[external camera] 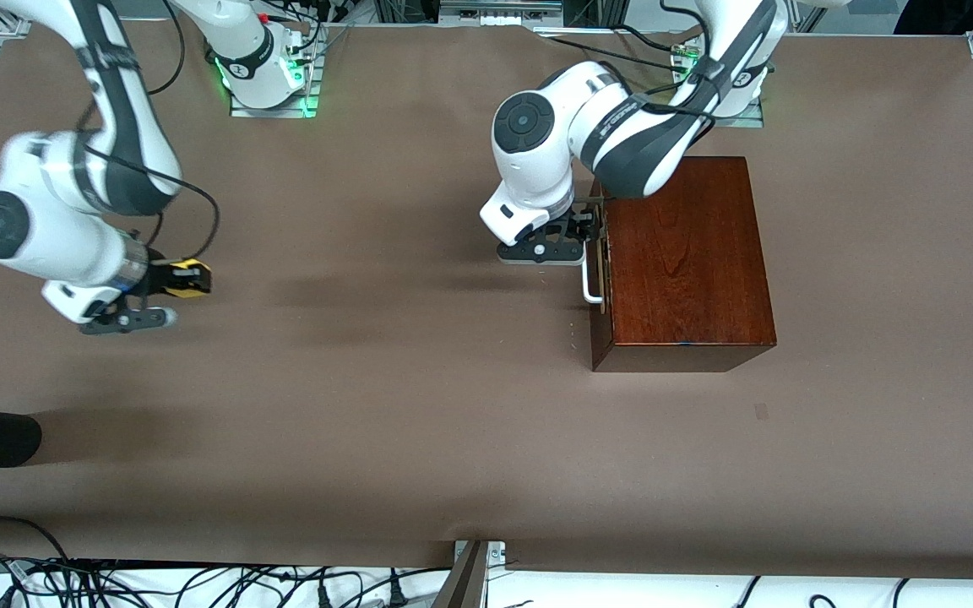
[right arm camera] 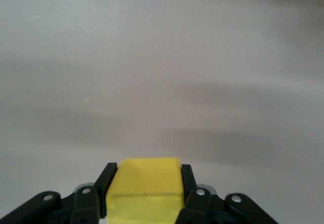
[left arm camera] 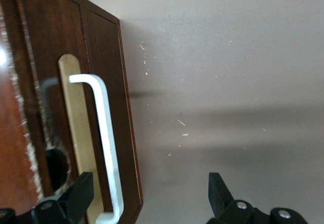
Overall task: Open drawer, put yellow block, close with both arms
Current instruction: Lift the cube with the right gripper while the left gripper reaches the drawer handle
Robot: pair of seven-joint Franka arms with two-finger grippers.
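The glossy dark reddish-brown wooden box stands on the brown table toward the left arm's end, and its drawer is shut, the front flush with the box. The front view shows only a thin edge of that drawer front and its white U-shaped bar handle. The left wrist view shows the front at a steep slant from above: the white handle on a pale wooden strip, and a round hole in the wood beside it. The left gripper is at the handle's end nearer the robot bases, its black fingers spread wide, one over the drawer front and the other over bare table, with the handle between them and untouched.

Toward the right arm's end, the right gripper hangs over bare table, clamped on the small bright yellow cube block. The right wrist view shows the block squeezed between both fingers, held clear of the table.
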